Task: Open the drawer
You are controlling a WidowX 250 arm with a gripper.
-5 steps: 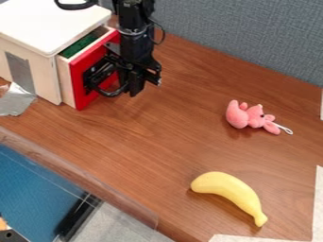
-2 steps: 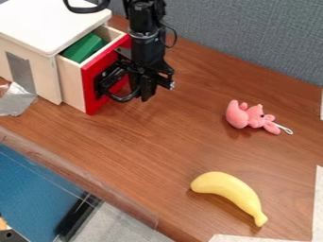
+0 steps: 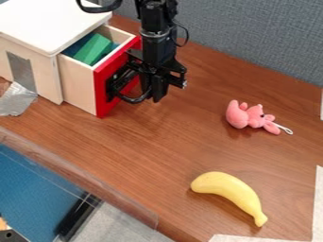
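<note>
Drawer [image 3: 101, 92] slid farther out (beside the jaws).

No texts, labels, brands, numbers or signs can be read anywhere, from the upper left of the frame to the lower right.
</note>
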